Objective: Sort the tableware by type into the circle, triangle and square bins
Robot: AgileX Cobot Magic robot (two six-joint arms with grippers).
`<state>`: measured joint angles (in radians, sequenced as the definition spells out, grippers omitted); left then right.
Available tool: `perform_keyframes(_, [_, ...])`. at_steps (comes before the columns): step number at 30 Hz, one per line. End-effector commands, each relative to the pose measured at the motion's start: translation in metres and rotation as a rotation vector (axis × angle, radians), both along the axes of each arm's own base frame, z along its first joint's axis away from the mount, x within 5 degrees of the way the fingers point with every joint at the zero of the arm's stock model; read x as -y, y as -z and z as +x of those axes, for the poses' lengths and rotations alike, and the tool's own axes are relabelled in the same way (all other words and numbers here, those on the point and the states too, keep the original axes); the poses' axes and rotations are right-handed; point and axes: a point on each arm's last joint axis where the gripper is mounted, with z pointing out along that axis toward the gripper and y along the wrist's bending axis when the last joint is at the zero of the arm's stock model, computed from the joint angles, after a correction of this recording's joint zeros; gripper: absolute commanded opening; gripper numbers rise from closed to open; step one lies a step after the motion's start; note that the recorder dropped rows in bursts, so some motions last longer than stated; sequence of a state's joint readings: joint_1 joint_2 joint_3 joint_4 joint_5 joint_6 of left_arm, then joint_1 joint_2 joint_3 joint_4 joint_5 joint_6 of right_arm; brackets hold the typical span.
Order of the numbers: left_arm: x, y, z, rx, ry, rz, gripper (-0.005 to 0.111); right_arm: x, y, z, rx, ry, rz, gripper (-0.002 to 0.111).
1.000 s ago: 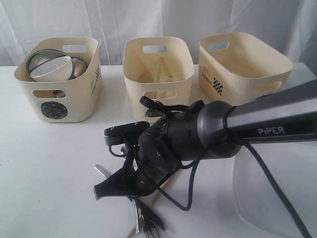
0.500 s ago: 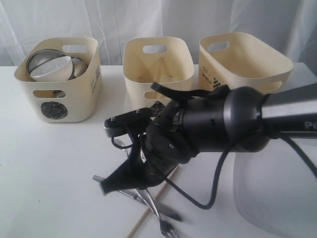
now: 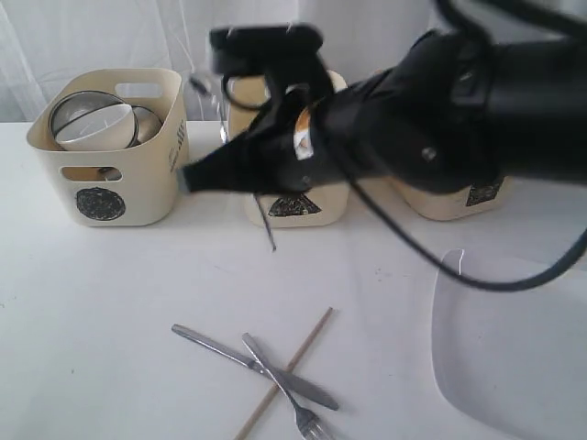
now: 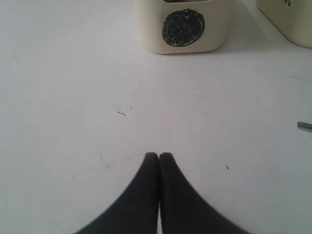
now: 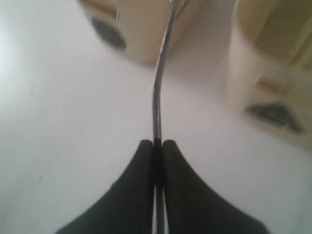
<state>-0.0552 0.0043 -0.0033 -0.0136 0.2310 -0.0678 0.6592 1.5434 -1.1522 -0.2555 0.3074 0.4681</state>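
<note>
Table (image 3: 110,302): bins (image 3: 138,192), knife (image 3: 211,342), fork (image 3: 303,417), chopstick (image 3: 307,339), apparently plate (image 3: 514,357).

Bright, even light; right wrist view blurred.

The desk (image 3: 110,302) is white. The left bin (image 3: 151,179), middle bin (image 3: 335,203) and right bin (image 3: 438,209) are cream. The left one bears a scribbled black circle (image 3: 101,203), the middle one a black triangle (image 3: 295,206). The white bowl (image 3: 96,128) sits by the silvery steel bowl (image 3: 62,112). Near, the knife (image 3: 215,346) and fork (image 3: 303,417) are silver, the chopstick (image 3: 309,337) tan and the plate (image 3: 514,367) pale and translucent. The left claw (image 4: 159,157) and right claw (image 5: 156,144) are black, and the utensil (image 5: 158,92) is silver-grey.
</note>
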Motion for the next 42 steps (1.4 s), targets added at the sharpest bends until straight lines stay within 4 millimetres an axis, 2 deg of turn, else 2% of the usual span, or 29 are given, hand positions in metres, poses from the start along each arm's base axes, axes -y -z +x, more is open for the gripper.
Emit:
perform_keyframes(1, [0.001,0.001,0.000,0.000,0.006,-0.013,0.000,0.056,-0.037,0.019,0.168,0.123,-0.024,0.000])
perform_keyframes(4, [0.001,0.001,0.000,0.000,0.006,-0.013,0.000,0.090,-0.051,0.028,0.231,0.216,-0.005,0.000])
perform_keyframes(7, [0.001,0.001,0.000,0.000,0.006,-0.013,0.000,0.111,-0.060,0.036,0.300,0.271,0.051,0.000])
perform_keyframes(12, [0.001,0.001,0.000,0.000,0.006,-0.013,0.000,0.119,-0.071,0.048,0.457,0.251,0.143,0.000])
perform_keyframes(15, [0.001,0.001,0.000,0.000,0.006,-0.013,0.000,0.118,-0.071,0.057,0.538,0.221,0.197,0.000])
perform_keyframes(18, [0.001,0.001,0.000,0.000,0.006,-0.013,0.000,0.115,-0.057,0.070,0.542,0.202,0.207,0.000])
perform_keyframes(22, [0.001,0.001,0.000,0.000,0.006,-0.013,0.000,0.107,-0.025,0.090,0.502,0.182,0.208,0.000])
perform_keyframes(28, [0.001,0.001,0.000,0.000,0.006,-0.013,0.000,0.094,0.013,0.120,0.661,0.119,0.322,0.000])
perform_keyframes(34, [0.001,0.001,0.000,0.000,0.006,-0.013,0.000,0.101,0.061,0.153,0.578,0.305,0.302,0.001])
perform_keyframes(37, [0.001,0.001,0.000,0.000,0.006,-0.013,0.000,0.099,0.070,0.160,0.581,0.284,0.268,0.011])
perform_keyframes(42, [0.001,0.001,0.000,0.000,0.006,-0.013,0.000,0.095,0.066,0.164,0.608,0.245,0.248,0.037])
